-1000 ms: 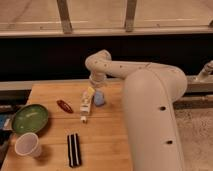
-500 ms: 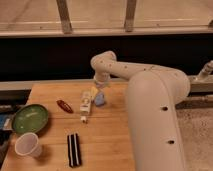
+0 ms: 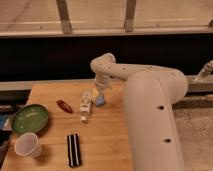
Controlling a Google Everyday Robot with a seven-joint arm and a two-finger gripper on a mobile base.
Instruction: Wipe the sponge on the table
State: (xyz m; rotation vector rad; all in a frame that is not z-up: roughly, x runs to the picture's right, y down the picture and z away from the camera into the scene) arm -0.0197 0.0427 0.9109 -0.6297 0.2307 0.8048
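Camera view puts the sponge point(image 3: 101, 100) toward the far side of the tabletop point(image 3: 107, 136), at about 1 o'clock from its middle. The gripper point(image 3: 99, 93) hangs straight down right over it. I read the fingers as spread wide, not clamped on anything, but I cannot tell whether their tips touch the sponge. I judge the sponge to be light and soft. It should squash under a pinch and drag on the wooden planks rather than slide freely. I would take it across its short sides, low enough that it does not fold out of the grip, and press down only gently. A white tube point(image 3: 86, 105) lies just beside the sponge at 8 o'clock, and any stroke that way would knock it. A small red-brown object point(image 3: 64, 106) lies farther out at 9 o'clock, and a green bowl point(image 3: 30, 119) farther still at 8 o'clock. A white cup point(image 3: 27, 145) and a black striped bar point(image 3: 74, 149) sit near the front edge at 7 and 6 o'clock. The far edge is close at 12 o'clock. Bare planks run from the sponge toward 5 o'clock. The arm point(image 3: 150, 110) hides the tabletop at 3 o'clock, so I cannot judge the room there.
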